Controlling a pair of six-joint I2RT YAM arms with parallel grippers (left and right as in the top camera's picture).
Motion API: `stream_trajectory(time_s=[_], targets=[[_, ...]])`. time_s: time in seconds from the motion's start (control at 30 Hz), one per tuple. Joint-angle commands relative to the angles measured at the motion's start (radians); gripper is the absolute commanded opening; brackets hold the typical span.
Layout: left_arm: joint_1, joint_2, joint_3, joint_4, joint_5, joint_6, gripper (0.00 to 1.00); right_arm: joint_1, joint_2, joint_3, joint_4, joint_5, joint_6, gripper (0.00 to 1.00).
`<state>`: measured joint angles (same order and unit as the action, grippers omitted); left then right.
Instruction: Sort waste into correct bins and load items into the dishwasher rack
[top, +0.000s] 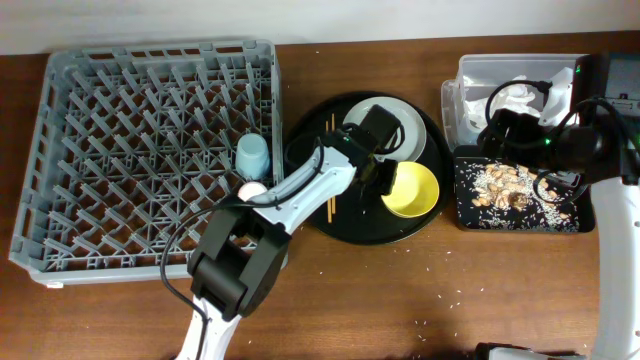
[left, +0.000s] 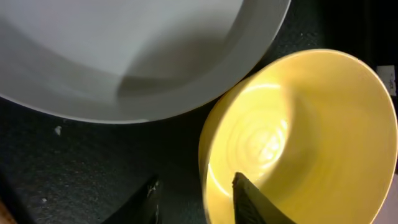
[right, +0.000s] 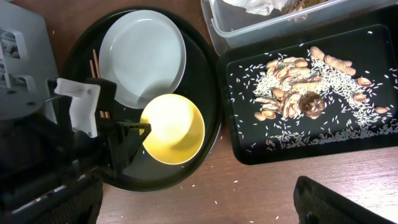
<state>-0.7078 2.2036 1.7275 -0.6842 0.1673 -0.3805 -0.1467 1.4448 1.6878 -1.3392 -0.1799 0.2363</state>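
At left of overhead view, inside dishwasher rack (top: 100, 150): light blue cup (top: 253, 155) + pink cup (top: 252, 189), both done. Upper right, in clear tub (top: 450, 95): white napkin (top: 515, 97), done. Just below, in black tray (top: 458, 190): food scraps (top: 510, 185), mostly done, w/ a few crumbs (top: 455, 297) lying on tabletop (top: 380, 300) near bottom. No sure sight of wrapper.

Mid frame, on round black tray (top: 350, 225), not loaded yet: plate (top: 415, 125), yellow bowl (top: 415, 190), chopsticks (top: 330, 208).

Left gripper (left: 196, 180) down at bowl's rim, closing, one finger outside, one inside, not pinching yet by the look. Right gripper (right: 196, 199) spread wide, holding nothing, up by the bins at right.

Approx halfway, at a guess: 2 cups + most waste in, 3 things to go, bowl prob. next.
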Motion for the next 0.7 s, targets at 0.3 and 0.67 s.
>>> stream_trajectory(time_s=[0.3, 0.67], targets=[[-0.006, 0.059, -0.008, 0.011, -0.006, -0.001, 0.07, -0.004, 0.005, 0.012, -0.001, 0.019, 0.004, 0.98], [0.137, -0.171, 0.325, -0.351, -0.456, 0.104, 0.01, -0.004, 0.005, 0.012, -0.001, 0.019, 0.004, 0.99]])
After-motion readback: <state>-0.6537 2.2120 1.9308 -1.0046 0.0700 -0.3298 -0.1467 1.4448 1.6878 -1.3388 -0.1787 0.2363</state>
